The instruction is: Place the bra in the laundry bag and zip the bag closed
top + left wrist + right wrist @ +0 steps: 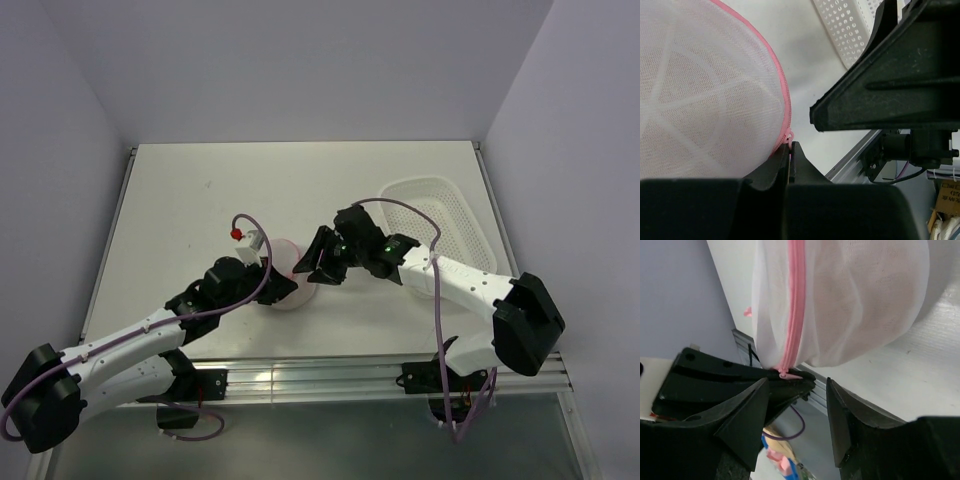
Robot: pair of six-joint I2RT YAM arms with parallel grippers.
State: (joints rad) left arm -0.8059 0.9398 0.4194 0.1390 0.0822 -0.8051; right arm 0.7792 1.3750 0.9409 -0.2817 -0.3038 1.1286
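The laundry bag (850,300) is held up above the white surface (200,190) as a rounded dome of translucent white mesh. Its pink zipper (795,300) runs down the side and looks closed along the stretch that can be seen. A pale peach tint shows through the mesh (715,115), which is the bra inside the bag, though its shape cannot be made out. The left hand (790,147) is pressed together with no gap between its fingers, and it pinches the small pink end of the zipper at the bag's lower rim, so the bag sits directly in front of and against its fingertips. The right hand (797,385) stands about half open and holds nothing. One black finger (747,420) is on each side of the spot where the left hand grips the zipper end, and the bag rises just beyond its fingertips. Whether those fingertips touch the mesh cannot be told. From above, the bag (285,272) sits between the two hands, with the left hand (262,288) at its near-left edge and the right hand (312,262) close against its right edge. A white perforated basket (440,225) lies behind the right hand, beyond its wrist and apart from the bag.
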